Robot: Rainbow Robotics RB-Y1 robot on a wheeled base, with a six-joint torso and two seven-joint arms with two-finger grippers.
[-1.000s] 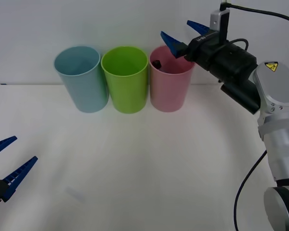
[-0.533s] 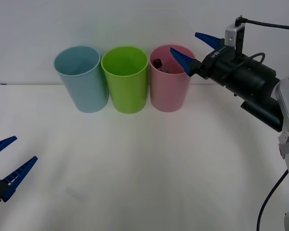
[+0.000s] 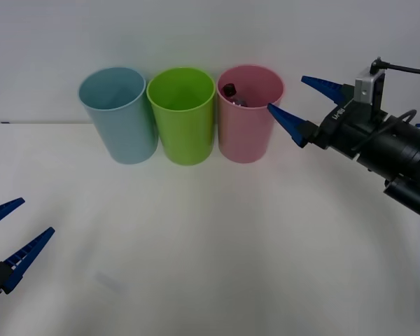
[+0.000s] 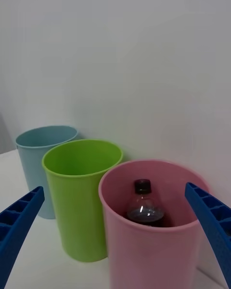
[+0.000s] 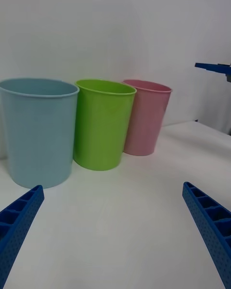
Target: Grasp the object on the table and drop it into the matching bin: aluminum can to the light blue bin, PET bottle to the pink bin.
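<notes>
The PET bottle (image 3: 230,92), dark-capped with a dark brown lower half, stands inside the pink bin (image 3: 246,136) and leans toward its far left wall; the right wrist view looks down on the bottle (image 4: 143,208) in the pink bin (image 4: 149,255). My right gripper (image 3: 301,103) hangs open and empty just right of the pink bin's rim, at rim height. The light blue bin (image 3: 119,119) stands at the left end of the row. My left gripper (image 3: 15,234) rests open and empty at the near left of the white table (image 3: 210,238).
A green bin (image 3: 183,119) stands between the light blue and pink bins, the three nearly touching in a row at the table's back by a white wall. The left wrist view shows all three from low down, light blue bin (image 5: 38,130) nearest.
My right gripper, open throughout, has drawn back to the right and lower, from over the pink bin's rim to beside it. The bottle stays in the bin. The left arm is still.
</notes>
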